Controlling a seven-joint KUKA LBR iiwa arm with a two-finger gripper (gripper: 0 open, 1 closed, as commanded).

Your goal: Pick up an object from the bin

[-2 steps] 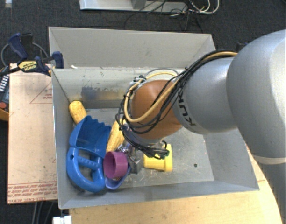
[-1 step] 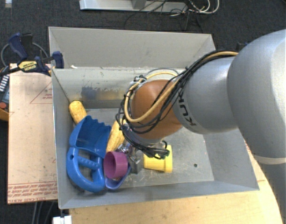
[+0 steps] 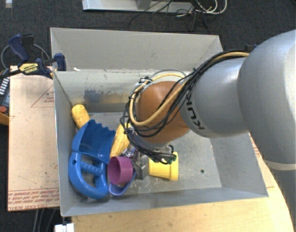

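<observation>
Your big grey robot arm (image 3: 225,100) reaches into the grey metal bin (image 3: 201,153) from the right. Its round orange cover (image 3: 157,112), with black and yellow cables (image 3: 186,83) looped over it, hangs low over the middle of the bin floor. The jaws sit down under that cover, near the front wall, in the gap between two little cups. On their left is a small purple plastic cup (image 3: 120,170), tipped on its side with its mouth facing left. On their right is a small yellow plastic cup (image 3: 165,169), lying on its side too. Both cups are just beside the jaws (you cannot tell if either one is being touched). You also cannot tell if the jaws are spread or squeezed, since the cover hides most of them. Left of the purple cup lies a big blue plastic toy scoop (image 3: 90,163) with a handle. A bumpy yellow toy corn cob (image 3: 80,114) rests by the left wall, and a second yellow corn cob (image 3: 120,140) pokes out between the scoop and the cover.
</observation>
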